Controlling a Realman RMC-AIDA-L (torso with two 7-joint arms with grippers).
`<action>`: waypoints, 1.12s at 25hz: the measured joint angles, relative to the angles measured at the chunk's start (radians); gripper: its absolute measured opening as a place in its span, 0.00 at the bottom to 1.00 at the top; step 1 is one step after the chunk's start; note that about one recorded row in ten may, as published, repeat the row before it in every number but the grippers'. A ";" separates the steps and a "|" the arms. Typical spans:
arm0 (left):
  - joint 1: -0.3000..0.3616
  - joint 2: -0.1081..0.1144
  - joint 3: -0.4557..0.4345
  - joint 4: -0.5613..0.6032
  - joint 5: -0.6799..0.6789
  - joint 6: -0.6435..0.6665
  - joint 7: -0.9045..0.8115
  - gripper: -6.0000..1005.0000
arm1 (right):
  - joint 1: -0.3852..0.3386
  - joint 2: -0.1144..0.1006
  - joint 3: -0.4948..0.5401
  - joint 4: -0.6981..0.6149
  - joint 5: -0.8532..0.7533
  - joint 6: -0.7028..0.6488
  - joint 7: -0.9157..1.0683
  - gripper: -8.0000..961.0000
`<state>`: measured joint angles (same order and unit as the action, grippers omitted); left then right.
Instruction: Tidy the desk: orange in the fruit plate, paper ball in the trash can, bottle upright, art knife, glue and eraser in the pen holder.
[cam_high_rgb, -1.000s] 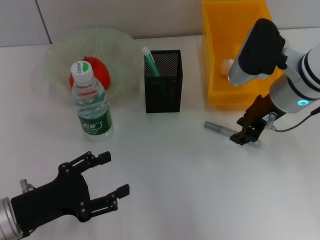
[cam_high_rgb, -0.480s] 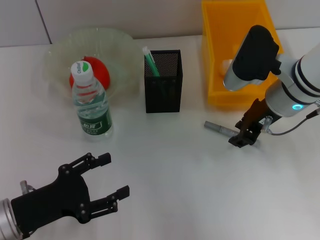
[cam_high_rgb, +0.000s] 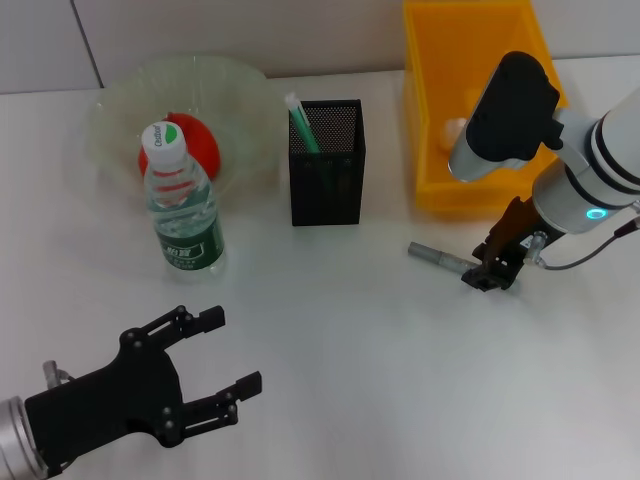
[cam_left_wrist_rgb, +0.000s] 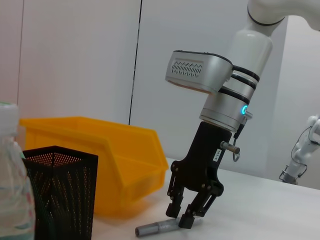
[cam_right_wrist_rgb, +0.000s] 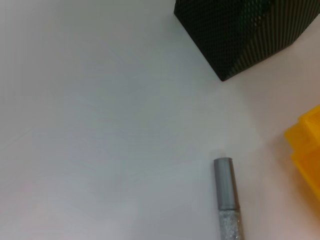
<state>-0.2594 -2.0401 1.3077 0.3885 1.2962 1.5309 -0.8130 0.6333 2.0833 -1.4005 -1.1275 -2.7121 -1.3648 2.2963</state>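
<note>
The grey art knife (cam_high_rgb: 436, 255) lies on the table in front of the yellow trash can (cam_high_rgb: 455, 190). My right gripper (cam_high_rgb: 488, 277) is down on its right end, and in the left wrist view its fingertips (cam_left_wrist_rgb: 186, 221) are closing around that end. The paper ball (cam_high_rgb: 455, 128) sits inside the trash can. The orange (cam_high_rgb: 195, 145) rests in the green fruit plate (cam_high_rgb: 235, 85). The bottle (cam_high_rgb: 185, 215) stands upright before the plate. A green-and-white glue stick (cam_high_rgb: 300, 122) stands in the black pen holder (cam_high_rgb: 327, 190). The eraser is out of view. My left gripper (cam_high_rgb: 232, 348) hovers open at the near left.
The pen holder stands about a hand's width left of the knife's tip (cam_right_wrist_rgb: 223, 165), with bare white table between them. The trash can's corner (cam_right_wrist_rgb: 307, 145) is close beside the knife. A wall runs behind the table.
My right gripper shifted slightly along the knife's right end and settled there. The knife has stayed on the table. The left arm has barely moved.
</note>
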 joint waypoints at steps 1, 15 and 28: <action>-0.001 0.000 0.001 0.000 0.000 0.000 0.000 0.84 | 0.000 0.000 0.000 0.000 0.000 0.003 0.000 0.35; 0.000 0.000 0.002 -0.007 0.000 -0.009 0.001 0.84 | 0.027 -0.003 0.007 0.071 0.000 0.024 -0.001 0.26; 0.003 -0.001 0.002 0.000 0.000 -0.013 0.000 0.84 | -0.027 -0.004 0.009 -0.221 -0.006 -0.164 -0.011 0.16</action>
<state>-0.2562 -2.0409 1.3101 0.3882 1.2962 1.5175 -0.8127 0.6062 2.0791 -1.3915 -1.3488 -2.7181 -1.5292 2.2850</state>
